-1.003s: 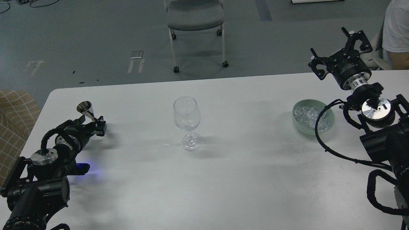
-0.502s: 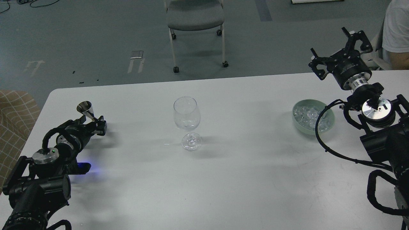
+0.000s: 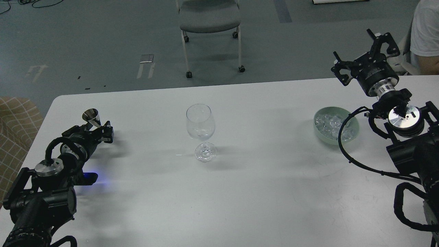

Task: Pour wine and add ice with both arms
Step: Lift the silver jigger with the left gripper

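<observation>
We find a white desk (image 3: 260, 192) carrying three items. A clear stemmed wine glass (image 3: 201, 127) stands upright near the centre, well apart from both arms; no wine lies in its bowl. At the right side sits a pale green bowl (image 3: 353, 135) holding the ice (image 3: 329, 122) — a heap of small clear cubes. A cable loop from the right arm crosses in front of the bowl's right part.

At the left edge a small metal measuring cup (image 3: 91, 116), conical with its open mouth upward, stands tilted slightly. Our left end effector (image 3: 97, 132) is at its lower part; the fingers appear to close on it, with the cup's base hidden behind them. We cannot see liquid inside the cup.

Our right end effector (image 3: 365, 48) is raised beyond the far edge of the desk, behind and to the right of the bowl, clear of it — its fingers spread wide and holding nothing.

Beyond the desk stands a grey chair (image 3: 209, 17) on castors. A person's white sleeve (image 3: 427, 27) shows at the upper right.
</observation>
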`<act>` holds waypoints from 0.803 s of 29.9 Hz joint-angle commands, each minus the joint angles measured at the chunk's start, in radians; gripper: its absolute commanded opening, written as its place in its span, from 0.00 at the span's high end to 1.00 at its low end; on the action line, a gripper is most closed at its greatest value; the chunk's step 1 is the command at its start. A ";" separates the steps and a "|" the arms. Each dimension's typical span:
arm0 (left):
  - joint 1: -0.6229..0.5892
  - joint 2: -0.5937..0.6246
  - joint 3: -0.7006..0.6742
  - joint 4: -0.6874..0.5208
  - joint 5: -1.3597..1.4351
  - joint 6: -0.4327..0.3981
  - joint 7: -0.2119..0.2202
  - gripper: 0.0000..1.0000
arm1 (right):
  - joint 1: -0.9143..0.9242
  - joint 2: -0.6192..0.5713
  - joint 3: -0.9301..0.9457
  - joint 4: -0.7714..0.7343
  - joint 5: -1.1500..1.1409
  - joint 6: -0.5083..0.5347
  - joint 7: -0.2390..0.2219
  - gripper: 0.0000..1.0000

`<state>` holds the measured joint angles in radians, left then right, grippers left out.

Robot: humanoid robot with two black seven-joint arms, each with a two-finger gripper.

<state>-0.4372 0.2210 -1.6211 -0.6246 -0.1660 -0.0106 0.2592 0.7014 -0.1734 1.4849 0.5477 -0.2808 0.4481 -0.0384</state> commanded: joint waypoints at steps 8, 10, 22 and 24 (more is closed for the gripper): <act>-0.005 0.000 0.000 0.000 0.000 0.000 0.002 0.52 | 0.000 -0.011 0.000 0.000 0.000 0.000 0.000 0.00; -0.005 0.001 0.000 0.000 0.000 0.000 0.003 0.56 | 0.000 -0.011 0.000 0.000 0.000 0.000 0.000 0.00; -0.006 0.000 0.000 -0.001 0.000 -0.028 0.009 0.67 | 0.000 -0.011 0.000 0.000 0.000 0.000 0.000 0.00; -0.005 0.000 0.000 -0.001 -0.001 -0.029 0.011 0.67 | 0.000 -0.017 0.000 0.000 0.000 0.000 0.000 0.00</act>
<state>-0.4435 0.2212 -1.6213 -0.6256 -0.1656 -0.0376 0.2672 0.7010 -0.1834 1.4849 0.5477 -0.2808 0.4474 -0.0384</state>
